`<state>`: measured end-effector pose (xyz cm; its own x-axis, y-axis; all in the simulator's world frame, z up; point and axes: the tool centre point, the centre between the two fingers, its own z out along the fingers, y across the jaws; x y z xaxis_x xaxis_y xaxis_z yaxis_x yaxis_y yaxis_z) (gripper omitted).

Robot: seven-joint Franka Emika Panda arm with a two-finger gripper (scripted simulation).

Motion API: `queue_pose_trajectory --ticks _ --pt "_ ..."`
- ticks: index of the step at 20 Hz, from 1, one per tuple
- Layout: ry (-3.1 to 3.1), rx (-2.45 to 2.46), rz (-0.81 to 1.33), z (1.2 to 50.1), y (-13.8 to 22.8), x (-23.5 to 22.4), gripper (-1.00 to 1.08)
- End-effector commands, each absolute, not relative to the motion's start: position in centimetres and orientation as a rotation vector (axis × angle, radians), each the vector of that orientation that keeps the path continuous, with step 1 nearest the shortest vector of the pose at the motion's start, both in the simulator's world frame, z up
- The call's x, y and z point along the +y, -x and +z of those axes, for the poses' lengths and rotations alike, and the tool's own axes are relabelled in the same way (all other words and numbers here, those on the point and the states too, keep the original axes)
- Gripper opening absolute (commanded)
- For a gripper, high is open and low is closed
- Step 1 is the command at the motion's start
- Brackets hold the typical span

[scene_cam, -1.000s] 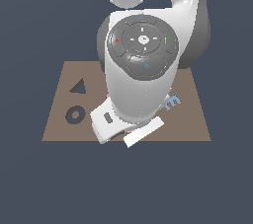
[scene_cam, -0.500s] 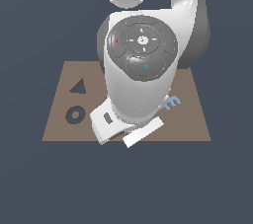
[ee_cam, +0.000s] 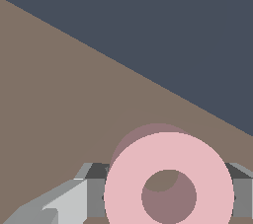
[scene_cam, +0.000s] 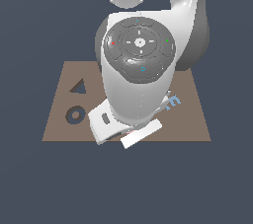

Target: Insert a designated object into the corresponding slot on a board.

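The pale-pink ring [ee_cam: 123, 188] sits low in the wrist view, right of the middle, with a grey finger [ee_cam: 94, 191] on one side and another on the far side. My gripper [ee_cam: 168, 192] is shut on it. The ring hangs a little above the brown board. In the exterior view the arm's white hand [scene_cam: 123, 125] stands low over the board's front middle and hides the ring and fingers. The ring-shaped slot [scene_cam: 75, 115] lies near the board's [scene_cam: 192, 124] front, at the exterior view's left, apart from the hand.
A dark triangular recess [scene_cam: 78, 88] lies behind the slot. A blue E [scene_cam: 174, 101] lies on the board just to the exterior view's right of the hand. The arm's bulky body [scene_cam: 141, 65] covers the board's middle.
The arm's round cap has turned slightly, its coloured dots shifting around. The hand stays low over the board's front middle.
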<state>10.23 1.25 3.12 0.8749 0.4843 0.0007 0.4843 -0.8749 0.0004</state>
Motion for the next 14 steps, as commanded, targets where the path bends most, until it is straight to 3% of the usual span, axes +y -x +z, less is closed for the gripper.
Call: queue_pose_trajectory --ticks 1,14 --pt "-3.053 0.737 0.001 3.1 -10.5 0.9 -1.00" --pt "-3.135 0.194 0.002 3.4 -12.3 -2.8 -1.00"
